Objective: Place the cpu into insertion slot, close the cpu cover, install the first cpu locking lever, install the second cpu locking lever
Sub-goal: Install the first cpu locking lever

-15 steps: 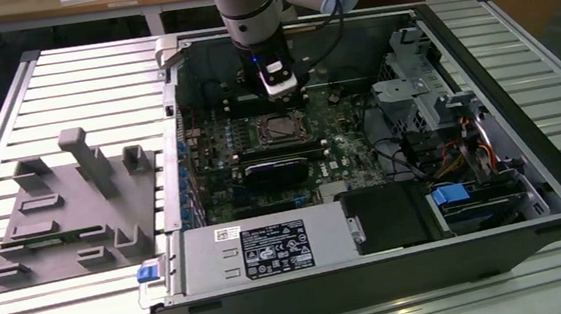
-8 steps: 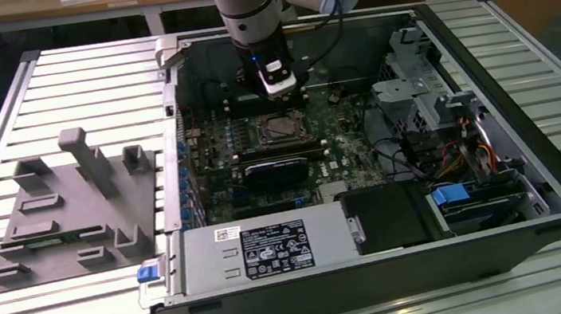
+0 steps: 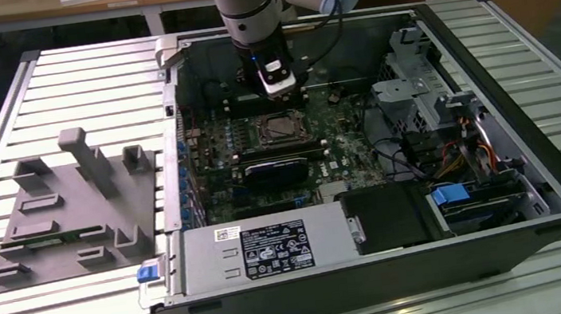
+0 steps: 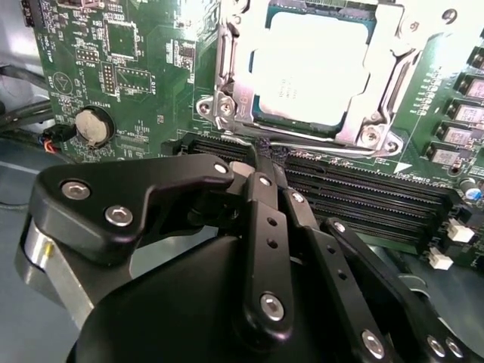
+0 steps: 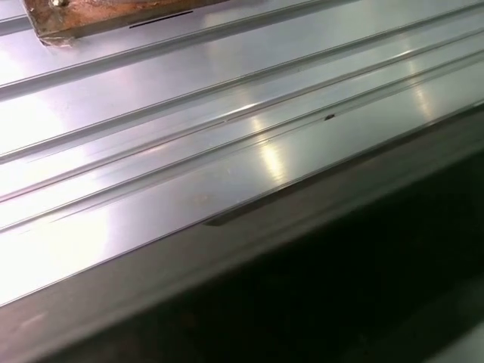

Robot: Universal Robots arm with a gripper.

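Note:
The cpu (image 4: pixel 310 68), with a dull silver top, lies flat in the insertion slot (image 3: pixel 279 129) on the green board inside the open computer case. The cpu cover (image 4: pixel 370 113), a silver frame, lies down over the chip's edges. A thin wire locking lever (image 4: pixel 318 145) runs along the socket edge nearest my fingertips. My gripper (image 4: pixel 259 155) is shut, with nothing visibly between its black fingers and its tip right at that lever. In the exterior view the gripper (image 3: pixel 280 91) hangs just behind the socket.
Long black memory slots (image 4: pixel 363 197) lie beneath my fingers, beside the socket. A coin battery (image 4: pixel 92 126) sits on the board. A power supply (image 3: pixel 260 252), a drive cage (image 3: pixel 434 98) and cables crowd the case. A grey fixture (image 3: pixel 72 207) rests on the slatted table (image 5: pixel 227 113).

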